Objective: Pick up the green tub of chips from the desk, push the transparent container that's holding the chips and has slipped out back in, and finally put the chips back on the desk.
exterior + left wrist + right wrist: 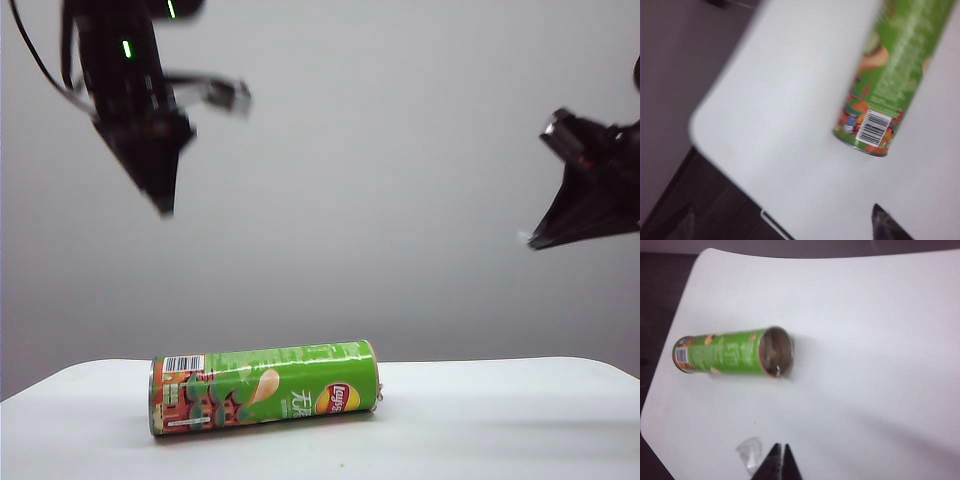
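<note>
Green tub of chips (264, 388) lies on the desk (500, 420) below both claws: left claw (165, 205), right claw (780, 462).

Left gripper (785, 222) fingers cut off by edge — blurred; green tub (890, 75) cropped, blurred.

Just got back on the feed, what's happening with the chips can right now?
Nothing is holding it. The green tub of chips lies on its side on the desk, open end toward the right arm's side, with a little of the clear tray showing past its rim. Both arms hang above the desk, clear of the can: the left gripper has its jaws open, the right gripper has its jaws shut on nothing.
</note>
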Tool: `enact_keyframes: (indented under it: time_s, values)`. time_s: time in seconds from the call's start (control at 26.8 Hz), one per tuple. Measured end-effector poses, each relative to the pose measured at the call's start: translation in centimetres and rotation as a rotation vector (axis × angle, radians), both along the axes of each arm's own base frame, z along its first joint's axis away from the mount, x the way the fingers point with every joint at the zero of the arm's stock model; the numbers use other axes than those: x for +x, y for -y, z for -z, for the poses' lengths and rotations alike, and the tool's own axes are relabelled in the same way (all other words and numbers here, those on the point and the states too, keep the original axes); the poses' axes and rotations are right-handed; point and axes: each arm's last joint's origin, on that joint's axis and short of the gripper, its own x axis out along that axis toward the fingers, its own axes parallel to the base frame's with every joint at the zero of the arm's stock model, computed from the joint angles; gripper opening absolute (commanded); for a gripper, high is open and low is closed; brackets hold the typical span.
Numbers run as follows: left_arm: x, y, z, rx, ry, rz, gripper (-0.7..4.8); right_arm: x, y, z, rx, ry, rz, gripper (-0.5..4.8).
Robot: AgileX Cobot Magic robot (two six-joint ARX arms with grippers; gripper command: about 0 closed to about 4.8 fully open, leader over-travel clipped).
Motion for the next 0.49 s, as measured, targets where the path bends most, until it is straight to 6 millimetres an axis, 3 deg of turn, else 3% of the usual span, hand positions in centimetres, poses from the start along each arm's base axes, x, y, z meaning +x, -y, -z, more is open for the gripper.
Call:
enact_keyframes:
  time_s: [0.26,0.34,0.37,0.49]
  values:
    - [-6.7,-3.5,-7.7,-0.177,0.258,-0.171,4.79,-3.7,0.0,-5.3,-0.043,0.112,0.029,-0.06]
    - [-8.9,-5.0,-8.8,-0.215,0.329,-0.195,4.79,-5.1,0.0,-6.9,-0.072,0.166,0.052,-0.06]
    - [-10.9,-6.6,-9.1,-0.233,0.378,-0.230,4.79,-6.2,0.1,-8.2,-0.087,0.214,0.066,-0.06]
    - [-15.7,-9.0,-9.1,-0.301,0.531,-0.276,4.79,-9.0,0.1,-10.9,-0.111,0.333,0.099,-0.06]
